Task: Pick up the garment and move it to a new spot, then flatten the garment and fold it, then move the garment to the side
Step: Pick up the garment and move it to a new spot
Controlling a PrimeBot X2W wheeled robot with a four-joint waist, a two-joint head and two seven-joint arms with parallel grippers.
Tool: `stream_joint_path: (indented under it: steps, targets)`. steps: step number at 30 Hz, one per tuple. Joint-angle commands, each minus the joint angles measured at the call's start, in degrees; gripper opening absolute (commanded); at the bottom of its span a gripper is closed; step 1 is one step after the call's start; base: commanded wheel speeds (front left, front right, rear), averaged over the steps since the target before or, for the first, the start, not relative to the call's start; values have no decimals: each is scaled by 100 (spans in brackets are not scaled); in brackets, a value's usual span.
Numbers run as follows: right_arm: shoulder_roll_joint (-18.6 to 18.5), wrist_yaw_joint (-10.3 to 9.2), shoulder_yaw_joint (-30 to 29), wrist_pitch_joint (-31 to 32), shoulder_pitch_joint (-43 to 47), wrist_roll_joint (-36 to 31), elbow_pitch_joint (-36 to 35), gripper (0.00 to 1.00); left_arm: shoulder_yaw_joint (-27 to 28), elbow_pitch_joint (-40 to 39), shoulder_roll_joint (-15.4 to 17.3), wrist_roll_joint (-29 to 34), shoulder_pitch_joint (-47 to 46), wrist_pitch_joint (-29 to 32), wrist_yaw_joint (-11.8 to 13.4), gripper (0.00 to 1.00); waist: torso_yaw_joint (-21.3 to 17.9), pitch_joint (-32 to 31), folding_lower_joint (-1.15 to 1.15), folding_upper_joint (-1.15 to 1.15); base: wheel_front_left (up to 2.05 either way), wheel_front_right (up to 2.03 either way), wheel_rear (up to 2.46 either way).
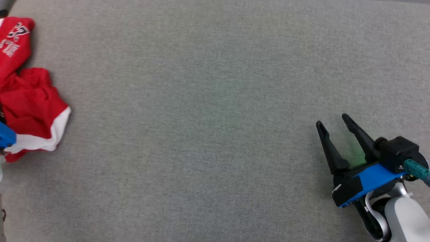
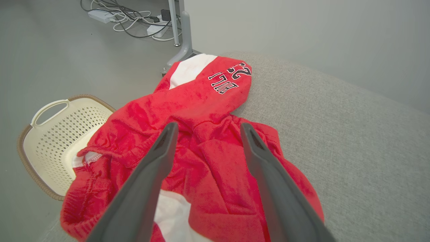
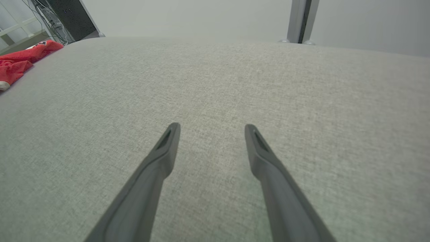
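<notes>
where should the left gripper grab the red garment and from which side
Pinch the bunched ridge in the middle of the red garment, coming down from above with the open left gripper. The cloth humps up there, while its outer part seems to hang off the table edge.

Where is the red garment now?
Head view: the crumpled red-and-white fabric garment lies far left on the grey fabric surface, under the open left pincer.

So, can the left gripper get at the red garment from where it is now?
Probably yes: the left gripper is open and points straight at the red garment, with nothing in between.
</notes>
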Motion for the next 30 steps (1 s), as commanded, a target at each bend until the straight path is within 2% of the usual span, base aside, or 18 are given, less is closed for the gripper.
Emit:
stream_joint_path:
  steps: [1, 5, 9, 12, 13, 14, 19, 30]
  targets:
    - [-47, 0, 29, 20, -118, -42, -97, 100, 43, 71, 107, -25, -120, 92, 62, 100, -96, 121, -1, 0, 0, 0, 0]
    - [-103, 0, 59, 51, -225, -46, -275, 100, 153, 437, 284, -107, -178, 652, 336, 100, -378, 418, -1, 0, 0, 0, 0]
    - [-103, 0, 25, 22, -194, -19, -332, 100, 228, 672, 204, -244, -196, 1124, 613, 100, -530, 478, -1, 0, 0, 0, 0]
    - [-80, 0, -11, -4, -179, 0, -328, 100, 254, 801, -2, -437, -148, 1560, 746, 100, -584, 451, -1, 0, 0, 0, 0]
    - [-67, 0, -17, -14, -173, 0, -314, 100, 285, 825, -124, -565, -125, 1754, 752, 42, -593, 428, -1, 0, 0, 0, 0]
    - [-41, 0, -14, -38, -165, 9, -297, 100, 296, 802, -198, -628, -100, 1861, 759, 0, -594, 389, -1, 0, 0, 0, 0]
    - [52, 0, -25, -121, -82, 55, -176, 100, 349, 278, -30, -647, -74, 1867, 847, 0, -545, 94, -1, 0, 0, 0, 0]
    - [349, 0, -169, -285, 309, 230, 217, 100, -31, -1526, 164, -477, -449, 1935, 529, 0, -332, -1225, -1, 0, 0, 0, 0]
